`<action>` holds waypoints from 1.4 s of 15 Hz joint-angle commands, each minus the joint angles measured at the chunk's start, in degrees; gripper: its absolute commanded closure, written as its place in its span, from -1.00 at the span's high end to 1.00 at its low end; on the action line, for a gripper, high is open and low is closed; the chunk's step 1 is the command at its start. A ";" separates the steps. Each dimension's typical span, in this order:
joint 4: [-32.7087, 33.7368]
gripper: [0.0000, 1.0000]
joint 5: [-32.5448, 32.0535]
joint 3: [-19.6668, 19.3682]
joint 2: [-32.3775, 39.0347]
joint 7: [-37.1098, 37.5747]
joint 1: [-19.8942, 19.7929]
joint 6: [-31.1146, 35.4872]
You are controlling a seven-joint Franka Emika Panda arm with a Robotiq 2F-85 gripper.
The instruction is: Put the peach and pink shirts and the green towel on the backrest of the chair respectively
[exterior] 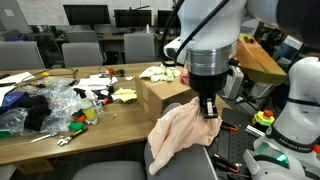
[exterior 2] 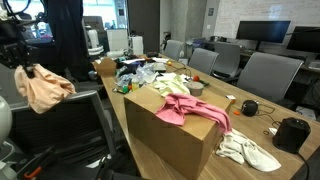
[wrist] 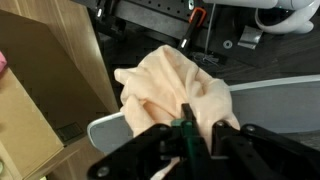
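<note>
**Peach shirt pinched over the chair backrest, box edge close by**

In an exterior view the wooden table [exterior: 90, 135] fills the left, its far half crowded with bags and small clutter and its near edge bare. Further right lies the pale green towel [exterior: 160, 72], on top of the cardboard box [exterior: 160, 95]. The box stands at the table's right corner. The pink shirt [exterior 2: 190, 110] is draped over the box's top and spills over one side edge.

Just right of the box, the peach shirt [exterior: 178, 132] hangs bunched from the gripper [exterior: 208, 108], whose claw is pinched together on a fold of the fabric. The shirt's lower folds reach the rounded top edge of the chair backrest [wrist: 275, 100]. In the wrist view the backrest shows bare on both sides of the cloth. There the box wall sits near the shirt's left side, with a narrow strip of table between them. To the right, robot hardware and cables crowd close.
</note>
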 commanded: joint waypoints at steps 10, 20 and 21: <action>-0.38 -0.95 2.19 -0.30 -3.18 -3.11 1.77 -2.66; -0.75 -0.95 0.56 5.69 -2.18 -2.27 6.12 -4.54; -0.94 -0.95 0.54 6.39 -2.23 -2.32 6.69 -4.72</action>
